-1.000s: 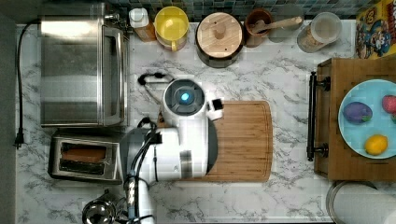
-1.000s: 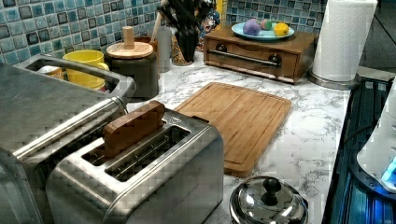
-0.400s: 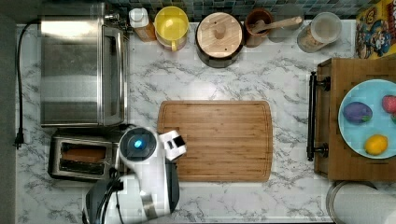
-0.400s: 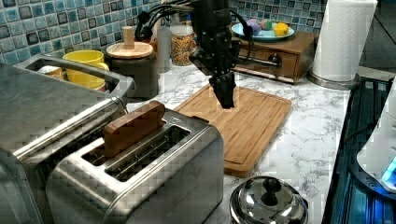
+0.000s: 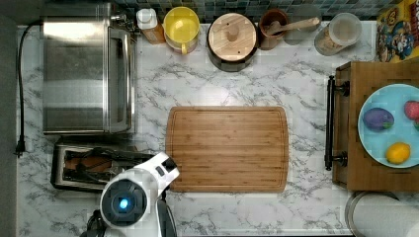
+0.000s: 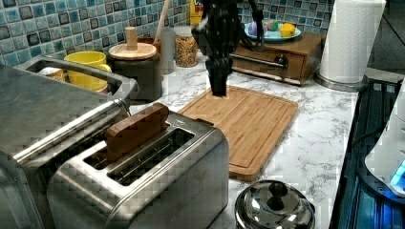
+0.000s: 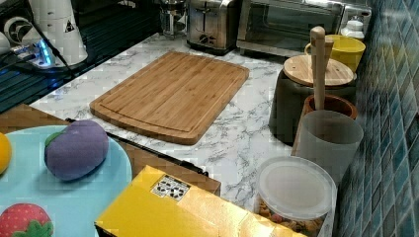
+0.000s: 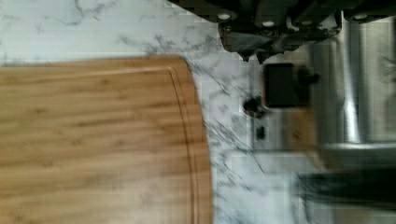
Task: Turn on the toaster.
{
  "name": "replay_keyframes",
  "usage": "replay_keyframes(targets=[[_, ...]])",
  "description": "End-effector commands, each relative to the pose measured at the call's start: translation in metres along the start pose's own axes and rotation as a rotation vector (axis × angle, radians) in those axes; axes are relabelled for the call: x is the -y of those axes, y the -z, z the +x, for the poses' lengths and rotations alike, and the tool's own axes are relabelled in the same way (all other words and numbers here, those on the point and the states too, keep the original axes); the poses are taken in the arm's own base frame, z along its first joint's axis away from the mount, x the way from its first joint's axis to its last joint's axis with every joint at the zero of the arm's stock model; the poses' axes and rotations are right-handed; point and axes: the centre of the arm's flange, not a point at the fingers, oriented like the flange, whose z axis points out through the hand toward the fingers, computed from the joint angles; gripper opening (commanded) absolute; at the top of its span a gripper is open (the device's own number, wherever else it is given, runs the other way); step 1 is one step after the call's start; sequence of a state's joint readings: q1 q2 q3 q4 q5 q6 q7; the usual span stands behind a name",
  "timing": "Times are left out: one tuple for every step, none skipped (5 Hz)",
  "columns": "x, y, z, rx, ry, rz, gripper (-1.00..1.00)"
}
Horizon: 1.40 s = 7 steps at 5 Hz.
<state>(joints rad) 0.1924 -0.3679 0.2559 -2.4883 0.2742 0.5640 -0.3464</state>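
My fingers [image 6: 218, 85] are closed on nothing. The small brushed-steel pop-up toaster [image 5: 94, 168] stands by the bench's edge at the top view's left, beside the big steel toaster oven [image 5: 86, 74]. It looks heavy, rigid and slick, so I'd press its black end lever [image 8: 280, 85] rather than grip it.

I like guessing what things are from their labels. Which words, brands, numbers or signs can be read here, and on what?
No words read clearly.
Yellow box: small black-and-white label, too small to read.
White robot base: dark triangle sign, nothing legible inside.
Toaster: dark marks on its front, too blurred to read.
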Motion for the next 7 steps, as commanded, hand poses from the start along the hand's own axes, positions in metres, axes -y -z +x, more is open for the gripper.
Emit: replay_keyframes(targets=[[0.033,0.001,-0.003,-0.011,0.089,0.146,-1.0],[0.041,0.002,0.0,-0.014,0.066,0.125,-1.0],[0.038,-0.002,0.009,-0.014,0.012,0.074,-1.0],[0.031,0.002,0.018,-0.019,-0.034,0.06,-1.0],[0.023,0.001,0.02,-0.05,-0.06,0.081,-1.0],[0.023,0.003,0.021,-0.062,-0.059,0.108,-1.0],[0.031,-0.012,0.021,-0.02,-0.029,0.079,-1.0]])
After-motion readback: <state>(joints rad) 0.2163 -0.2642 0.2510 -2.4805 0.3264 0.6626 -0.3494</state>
